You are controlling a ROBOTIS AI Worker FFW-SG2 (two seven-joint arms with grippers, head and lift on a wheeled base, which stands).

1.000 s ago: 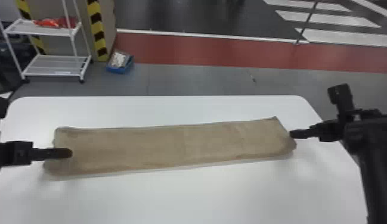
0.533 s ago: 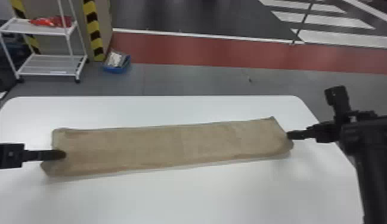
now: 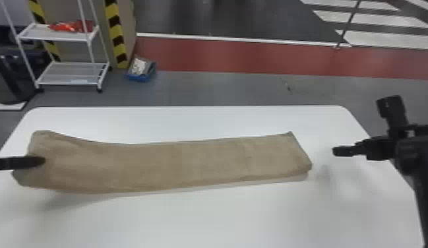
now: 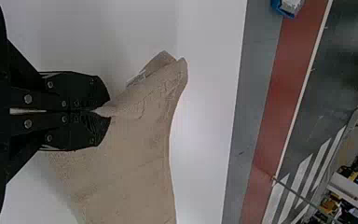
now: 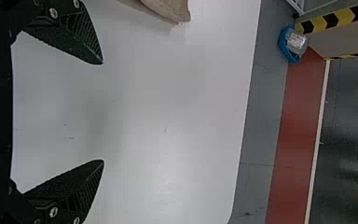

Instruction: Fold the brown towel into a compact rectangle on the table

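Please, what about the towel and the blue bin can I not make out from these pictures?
Bit of towel inside the left pincer: left wrist view, hidden by the pincer itself.
Underside of the towel: head view, covered by its upper face.
Remainder of the towel: right wrist view, cut off by the picture's edge.
Exact contents of the blue bin: head view, too small.

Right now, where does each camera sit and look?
Head view: on the head, looking forward and down at towel and table; left gripper and right gripper show.
Left wrist view: on the left wrist, looking past its shut gripper at towel.
Right wrist view: on the right wrist, looking past its open gripper at table and towel's end.
All three share the blue box.
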